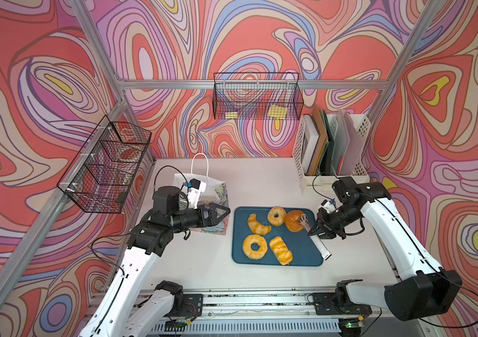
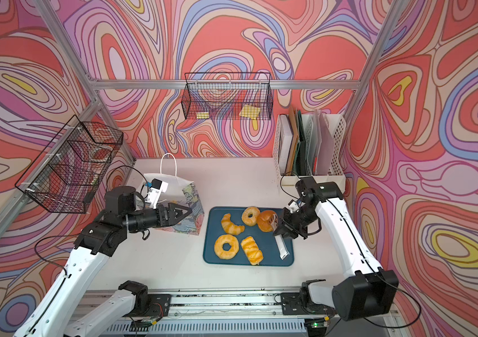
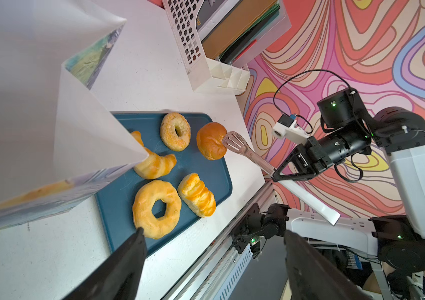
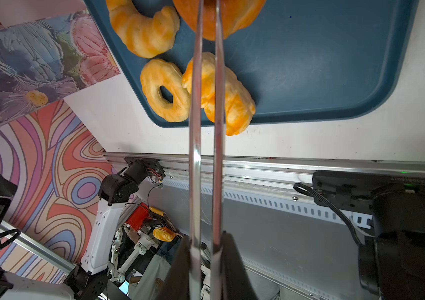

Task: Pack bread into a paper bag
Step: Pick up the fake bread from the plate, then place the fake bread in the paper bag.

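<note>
Right gripper (image 1: pixel 315 231): pressed together on the tongs (image 3: pixel 245 150).
Tongs: tips touch the bun (image 1: pixel 291 221), far right on the tray (image 1: pixel 304 253).
Left gripper (image 1: pixel 225 213): spread wide, holding nothing, just beside the paper bag (image 1: pixel 215 186).
Paper bag: upright, left of the tray.
Other bread: croissant (image 1: pixel 258 224), two doughnuts (image 1: pixel 255 246), twisted roll (image 1: pixel 281 250), all on the tray.

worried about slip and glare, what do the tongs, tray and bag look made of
Tongs: likely bare metal, shiny reflective arms, slotted head.
Tray: probably moulded plastic, matt dark blue, rounded raised rim.
Paper bag: paper, sharp folds, printed outside, white inside.
</note>
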Available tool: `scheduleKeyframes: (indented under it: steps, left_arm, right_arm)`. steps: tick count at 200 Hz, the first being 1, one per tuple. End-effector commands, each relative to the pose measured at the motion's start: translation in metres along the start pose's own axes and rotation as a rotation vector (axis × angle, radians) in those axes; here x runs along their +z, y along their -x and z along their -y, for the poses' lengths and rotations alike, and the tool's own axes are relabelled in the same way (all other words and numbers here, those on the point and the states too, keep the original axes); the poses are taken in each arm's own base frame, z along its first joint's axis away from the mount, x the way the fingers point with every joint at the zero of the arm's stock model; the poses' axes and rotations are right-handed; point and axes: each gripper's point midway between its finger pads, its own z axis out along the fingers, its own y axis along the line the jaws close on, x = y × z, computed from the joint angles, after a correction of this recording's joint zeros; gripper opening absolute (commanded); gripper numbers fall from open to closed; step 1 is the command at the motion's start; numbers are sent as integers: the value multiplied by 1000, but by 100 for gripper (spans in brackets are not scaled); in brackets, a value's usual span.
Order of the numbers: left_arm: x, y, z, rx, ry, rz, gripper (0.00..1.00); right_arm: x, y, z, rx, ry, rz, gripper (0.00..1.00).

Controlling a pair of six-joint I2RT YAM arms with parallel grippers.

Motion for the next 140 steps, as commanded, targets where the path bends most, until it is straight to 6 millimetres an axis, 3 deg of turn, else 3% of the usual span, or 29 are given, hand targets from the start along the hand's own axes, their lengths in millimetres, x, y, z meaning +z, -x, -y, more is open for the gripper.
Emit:
scheduleKeyframes:
  steps: [1,39,79,102,123,140]
  left_arm:
    - [-7,10,8,32,17,36,88]
    - [-25,23,14,58,77,107,88]
    - [-67,47,13,73,254,284,88]
    - [-104,61,-4,-1,445,425,87]
    - [-137,61,-22,-53,620,504,86]
    - [-151,58,-34,-79,719,527,86]
  right_arm:
    - [-22,-4,-26,-76,67,37,0]
    - [-43,3,-48,-152,98,85,0]
    - [-63,18,-88,-259,162,152,0]
    - [-64,21,-109,-318,179,161,0]
    - [-60,18,-128,-365,195,154,0]
    - [-58,12,-149,-419,207,154,0]
